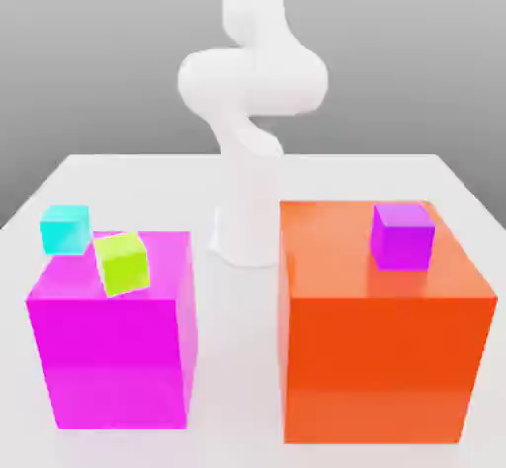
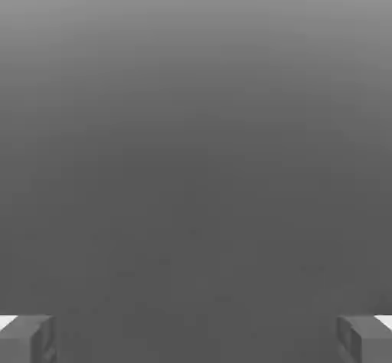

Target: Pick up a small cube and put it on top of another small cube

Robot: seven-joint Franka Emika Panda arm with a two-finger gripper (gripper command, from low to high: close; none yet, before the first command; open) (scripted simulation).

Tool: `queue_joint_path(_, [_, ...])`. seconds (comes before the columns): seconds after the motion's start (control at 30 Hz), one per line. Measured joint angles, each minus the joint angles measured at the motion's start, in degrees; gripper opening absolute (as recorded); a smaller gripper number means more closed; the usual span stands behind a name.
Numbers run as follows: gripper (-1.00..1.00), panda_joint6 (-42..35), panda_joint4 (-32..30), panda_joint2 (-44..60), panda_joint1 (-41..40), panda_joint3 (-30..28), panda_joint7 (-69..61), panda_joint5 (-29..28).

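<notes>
Three small cubes show in the exterior view. A lime cube [image 1: 122, 262] sits tilted on top of the big magenta block [image 1: 114, 348]. A cyan cube [image 1: 64, 228] is at that block's far left corner; I cannot tell whether it rests on the block or on the table behind it. A purple cube [image 1: 402, 235] sits on top of the big orange block [image 1: 380, 348], near its far right side. In the hand view my gripper [image 2: 196, 338] is open, its grey fingertips [image 2: 27, 337] far apart with nothing between them, facing plain grey background.
The white arm [image 1: 249, 91] stands on its base [image 1: 244, 229] between the two big blocks and climbs past the top edge of the exterior view. A white table [image 1: 148, 175] carries everything; a gap separates the two blocks.
</notes>
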Motion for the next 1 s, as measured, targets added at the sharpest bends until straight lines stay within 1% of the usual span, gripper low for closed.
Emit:
queue_joint_path(0.6, [0.0,5.56,-6.67,8.63,-5.43,30.2,51.04,11.98])
queue_joint_path(1.0, [0.0,11.81,-11.69,18.5,-12.84,51.72,85.48,18.37])
